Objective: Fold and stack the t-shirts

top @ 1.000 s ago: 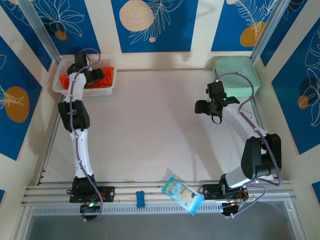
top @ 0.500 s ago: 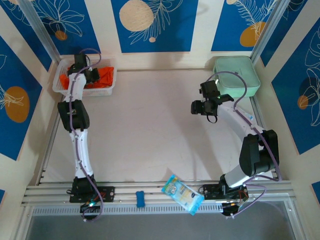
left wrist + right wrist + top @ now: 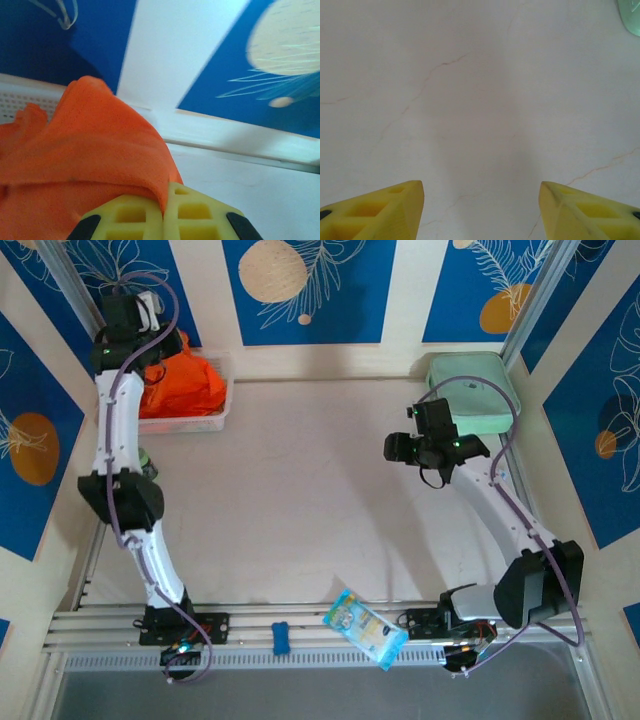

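An orange-red t-shirt (image 3: 180, 383) hangs in a bunch above the white basket (image 3: 205, 421) at the back left. My left gripper (image 3: 158, 340) is raised high over that basket and is shut on a fold of the t-shirt (image 3: 95, 150), which is pinched between the yellow fingers (image 3: 195, 212). The cloth's lower part still rests in the basket. My right gripper (image 3: 400, 448) hovers open over the bare table at the right, and nothing lies between its yellow fingertips (image 3: 395, 207).
A mint-green rounded case (image 3: 475, 390) sits at the back right, its edge (image 3: 630, 17) showing in the right wrist view. A printed packet (image 3: 365, 628) and a small blue piece (image 3: 281, 637) lie on the front rail. The pale table (image 3: 300, 500) stretches between the arms.
My left gripper has risen from inside the basket, pulling the orange-red t-shirt up with it. My right gripper has shifted a little over the table and stays open.
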Robot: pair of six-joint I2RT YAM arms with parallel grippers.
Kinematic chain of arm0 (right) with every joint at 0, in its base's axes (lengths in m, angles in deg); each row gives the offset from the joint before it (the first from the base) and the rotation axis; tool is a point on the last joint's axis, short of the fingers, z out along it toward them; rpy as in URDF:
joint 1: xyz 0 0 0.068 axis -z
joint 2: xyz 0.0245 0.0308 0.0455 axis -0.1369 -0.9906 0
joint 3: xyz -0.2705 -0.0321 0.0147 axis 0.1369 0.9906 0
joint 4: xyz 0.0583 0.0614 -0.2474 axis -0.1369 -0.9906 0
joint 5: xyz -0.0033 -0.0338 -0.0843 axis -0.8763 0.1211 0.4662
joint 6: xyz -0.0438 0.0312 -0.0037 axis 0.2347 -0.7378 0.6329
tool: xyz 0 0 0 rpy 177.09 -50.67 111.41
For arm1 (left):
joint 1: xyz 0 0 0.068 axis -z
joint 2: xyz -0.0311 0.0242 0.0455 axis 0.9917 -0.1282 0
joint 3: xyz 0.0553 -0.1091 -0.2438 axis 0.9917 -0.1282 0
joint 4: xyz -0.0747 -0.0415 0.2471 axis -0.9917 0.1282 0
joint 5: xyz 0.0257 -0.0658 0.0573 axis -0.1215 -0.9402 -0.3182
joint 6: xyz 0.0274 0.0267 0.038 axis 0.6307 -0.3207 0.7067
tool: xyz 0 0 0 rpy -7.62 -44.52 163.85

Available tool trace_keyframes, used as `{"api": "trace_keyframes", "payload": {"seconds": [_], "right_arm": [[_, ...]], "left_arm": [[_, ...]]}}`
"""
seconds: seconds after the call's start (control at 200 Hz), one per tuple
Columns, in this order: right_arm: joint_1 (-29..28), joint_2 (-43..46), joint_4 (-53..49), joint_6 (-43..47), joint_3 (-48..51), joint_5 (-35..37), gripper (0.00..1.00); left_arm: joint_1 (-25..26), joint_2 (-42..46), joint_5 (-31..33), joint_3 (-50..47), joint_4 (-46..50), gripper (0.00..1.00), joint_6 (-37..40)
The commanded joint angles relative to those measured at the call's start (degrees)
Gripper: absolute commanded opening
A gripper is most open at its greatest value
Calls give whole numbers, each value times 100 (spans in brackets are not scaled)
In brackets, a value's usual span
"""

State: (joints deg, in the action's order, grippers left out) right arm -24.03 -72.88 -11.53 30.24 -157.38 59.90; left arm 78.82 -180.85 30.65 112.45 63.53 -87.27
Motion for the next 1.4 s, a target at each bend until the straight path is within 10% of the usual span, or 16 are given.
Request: {"api": "trace_keyframes", "payload": {"seconds": [0.0, 0.22, 0.69, 1.011, 1.396], "right_arm": [[28, 233, -3, -208, 120, -287, 63], [183, 459, 63, -335, 147, -570, 63], [417, 725, 230, -538, 411, -923, 63], [642, 830, 87, -665, 444, -857, 63], [1284, 952, -334, -952, 558, -811, 63]], "left_arm": [[377, 704, -63, -925, 322, 0, -224], [1626, 2170, 475, -2613, -79, 0, -366], [3363, 3094, 1086, -2753, 446, 0, -284], [4589, 2675, 825, -2994, 245, 0, -433], [6143, 689, 570, -4407, -2175, 0, -1650]]}}
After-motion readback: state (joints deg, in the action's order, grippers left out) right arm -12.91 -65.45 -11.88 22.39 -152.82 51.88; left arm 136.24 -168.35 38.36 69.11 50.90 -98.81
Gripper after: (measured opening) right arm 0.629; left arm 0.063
